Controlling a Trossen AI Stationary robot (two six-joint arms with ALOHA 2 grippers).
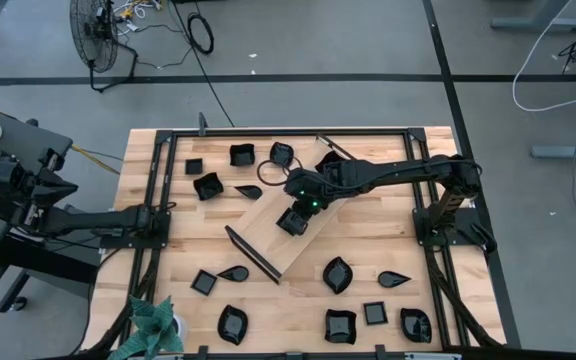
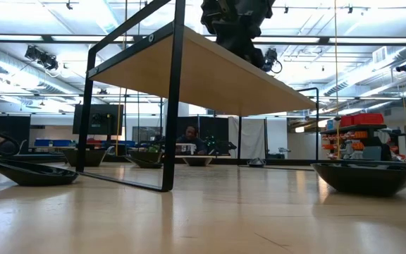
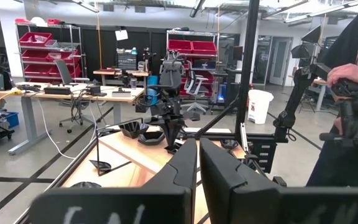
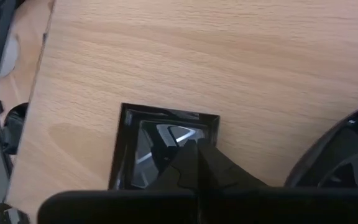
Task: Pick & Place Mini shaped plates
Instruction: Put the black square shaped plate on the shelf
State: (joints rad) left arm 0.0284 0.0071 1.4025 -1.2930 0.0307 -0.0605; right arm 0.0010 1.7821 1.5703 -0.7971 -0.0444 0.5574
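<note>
A square black mini plate point(image 1: 293, 222) point(image 4: 160, 149) lies flat on the light-wood tray point(image 1: 268, 240) point(image 4: 229, 56), which stands slantwise mid-table on its black ends. My right gripper point(image 1: 305, 204) point(image 4: 197, 149) slants down over the plate's near rim, fingers shut. Beside it, part of a second black plate point(image 4: 340, 155) shows on the tray. Several more mini plates lie on the table around the tray, such as a leaf-shaped one point(image 1: 337, 274) and a square one point(image 1: 203, 282). My left gripper point(image 1: 158, 213) point(image 3: 197, 152) waits at the table's left edge, held level, fingers together and empty. My right gripper's shut fingertips point(image 4: 185, 155) stand over the near rim of the square plate, coming slanting down from the table's right side. The fingers themselves hide the rim under them, so I cannot tell whether they touch the plate. The plate rests flat on the tray.
Black frame rails point(image 1: 158, 180) run around the work area. A green plant point(image 1: 153, 325) stands at the near left corner. In the low view the tray top point(image 2: 210, 77) stands raised above the table. A person point(image 3: 353, 93) stands beyond the table's near side.
</note>
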